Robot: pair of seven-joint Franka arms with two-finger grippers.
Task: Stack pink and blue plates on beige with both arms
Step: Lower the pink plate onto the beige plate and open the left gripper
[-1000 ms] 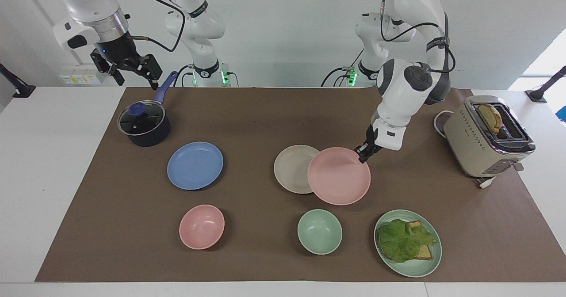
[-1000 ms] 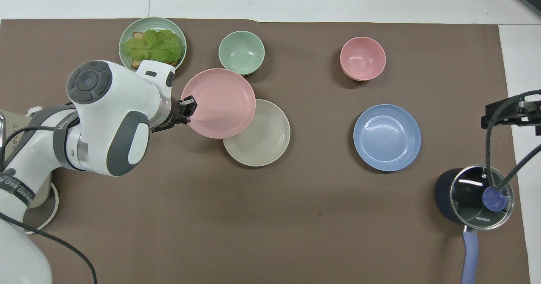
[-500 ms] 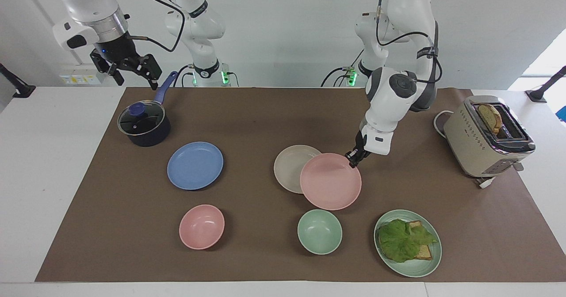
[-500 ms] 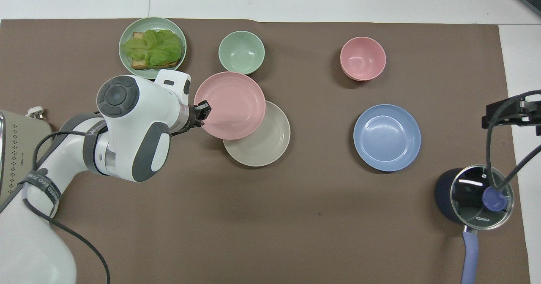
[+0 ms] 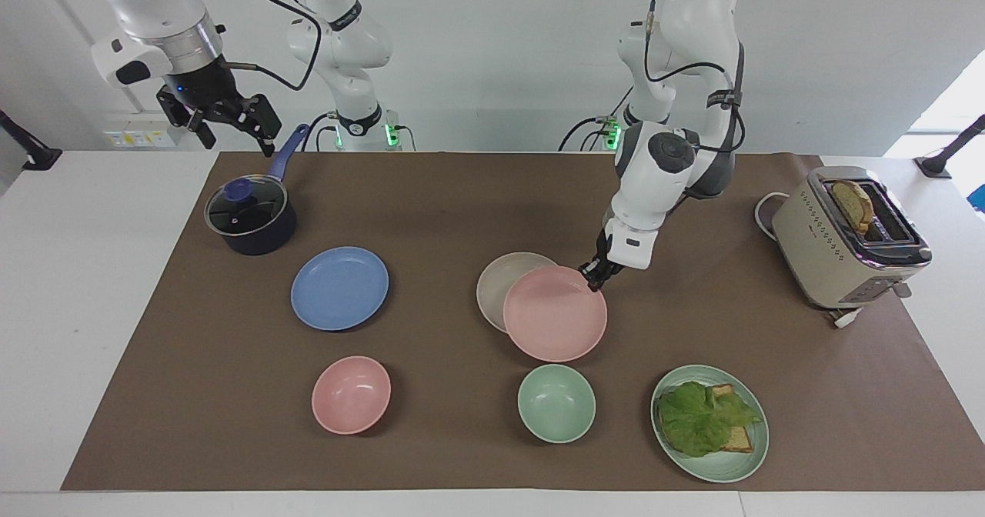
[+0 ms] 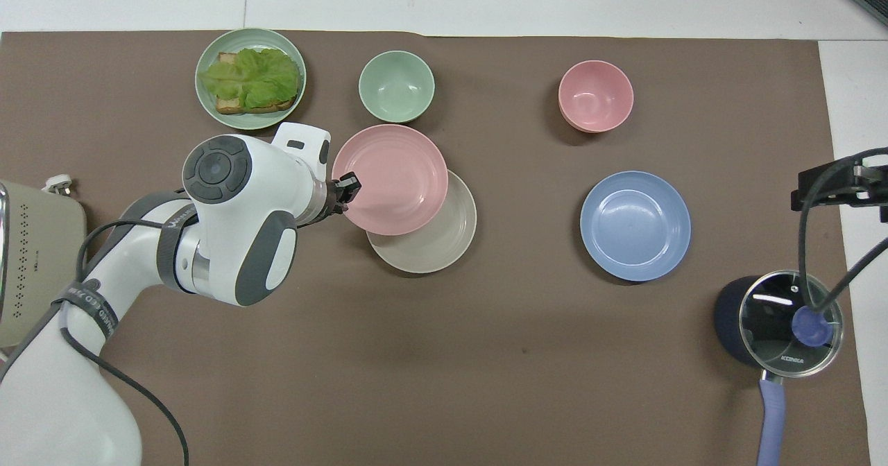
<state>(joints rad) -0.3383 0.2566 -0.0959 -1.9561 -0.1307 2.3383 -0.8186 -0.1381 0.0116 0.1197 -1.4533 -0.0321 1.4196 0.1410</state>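
My left gripper is shut on the rim of the pink plate, which hangs over a large part of the beige plate. Whether the two plates touch I cannot tell. The blue plate lies flat on the mat toward the right arm's end. My right gripper hangs open and holds nothing, high over the table edge by the saucepan, where the right arm waits.
A dark saucepan with a glass lid stands near the right arm. A pink bowl, a mint green bowl and a green plate with lettuce and bread lie farthest from the robots. A toaster stands at the left arm's end.
My left gripper has carried the pink plate toward the right arm's end, so it covers more of the beige plate. The right arm has hardly moved.
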